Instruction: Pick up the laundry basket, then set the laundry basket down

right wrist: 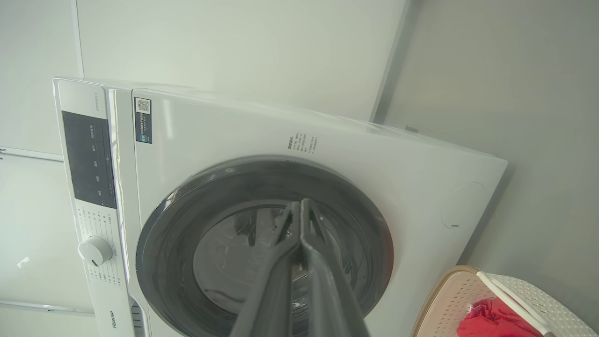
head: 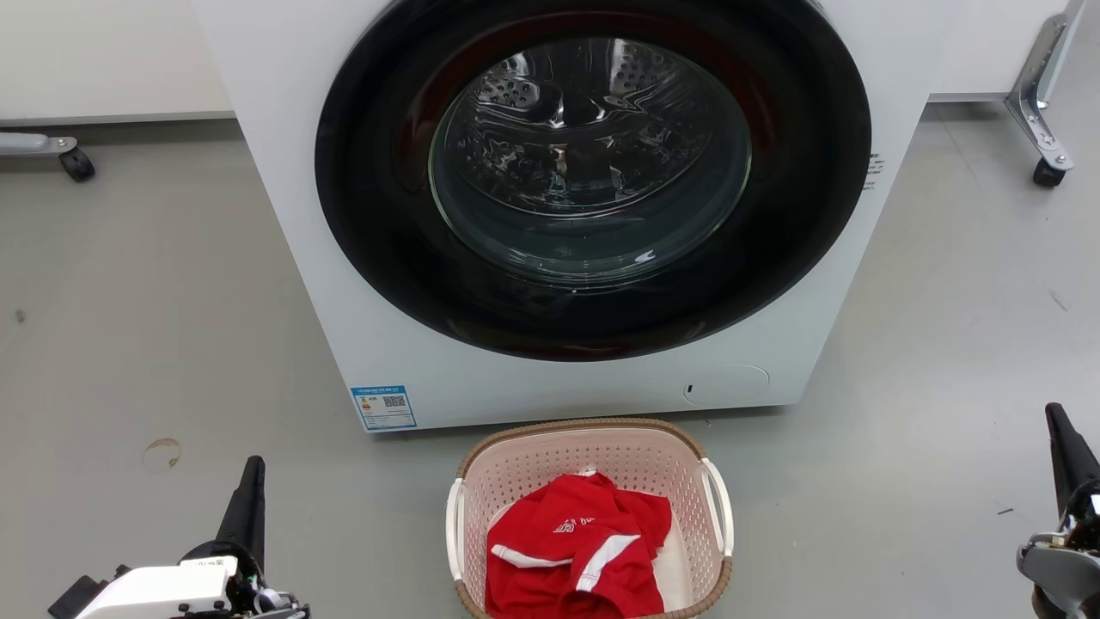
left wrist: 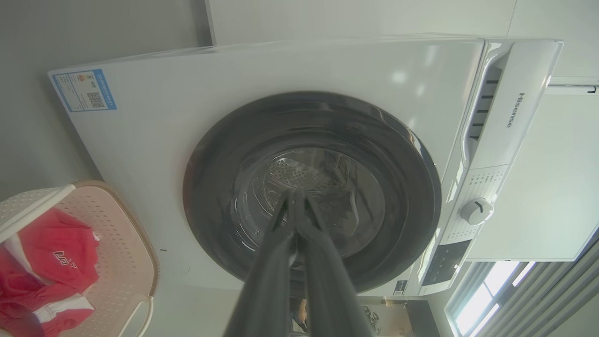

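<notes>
Pink plastic laundry basket (head: 559, 462) with little holes and a brown rim sits on the grey floor (head: 129, 344) just in front of the big white washing machine (head: 516, 387), a red shirt (head: 567, 550) inside. The left end effector (left wrist: 294, 194) and right end effector (right wrist: 299, 204) each have fingers together, empty, away from it.

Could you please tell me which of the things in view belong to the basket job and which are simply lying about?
Belong to the job: laundry basket; left gripper and right gripper, both shut and apart from it.

Just lying about: washing machine; red garment inside the basket; castor wheel on the floor behind.
</notes>
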{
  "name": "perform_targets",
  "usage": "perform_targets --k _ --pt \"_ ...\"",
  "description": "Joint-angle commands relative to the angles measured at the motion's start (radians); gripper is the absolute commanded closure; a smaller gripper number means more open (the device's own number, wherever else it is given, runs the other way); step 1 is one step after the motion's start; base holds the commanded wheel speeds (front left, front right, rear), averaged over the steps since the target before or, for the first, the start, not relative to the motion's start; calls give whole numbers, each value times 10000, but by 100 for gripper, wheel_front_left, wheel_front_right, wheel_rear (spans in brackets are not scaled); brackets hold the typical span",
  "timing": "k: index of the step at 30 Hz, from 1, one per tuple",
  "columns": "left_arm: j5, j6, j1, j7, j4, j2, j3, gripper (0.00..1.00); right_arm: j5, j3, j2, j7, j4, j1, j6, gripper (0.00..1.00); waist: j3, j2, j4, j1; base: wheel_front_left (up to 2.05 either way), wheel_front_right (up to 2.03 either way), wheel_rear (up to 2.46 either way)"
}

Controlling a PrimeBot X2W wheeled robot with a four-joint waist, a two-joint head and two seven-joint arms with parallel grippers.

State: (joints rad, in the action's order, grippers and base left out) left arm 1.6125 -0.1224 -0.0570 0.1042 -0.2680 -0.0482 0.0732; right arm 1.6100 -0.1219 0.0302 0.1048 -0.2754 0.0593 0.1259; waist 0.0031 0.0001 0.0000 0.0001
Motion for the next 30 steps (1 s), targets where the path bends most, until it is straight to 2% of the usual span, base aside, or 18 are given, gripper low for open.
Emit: perform_targets --k 1,30 --pt "17 -82 -504 35 229 -75 338 100 16 117 233 55 309 482 48 100 0 -1 0 -1 0 0 0" --pt "-6 -82 -507 58 229 -55 366 100 1 99 221 69 308 484 48 100 0 -1 0 -1 0 0 0"
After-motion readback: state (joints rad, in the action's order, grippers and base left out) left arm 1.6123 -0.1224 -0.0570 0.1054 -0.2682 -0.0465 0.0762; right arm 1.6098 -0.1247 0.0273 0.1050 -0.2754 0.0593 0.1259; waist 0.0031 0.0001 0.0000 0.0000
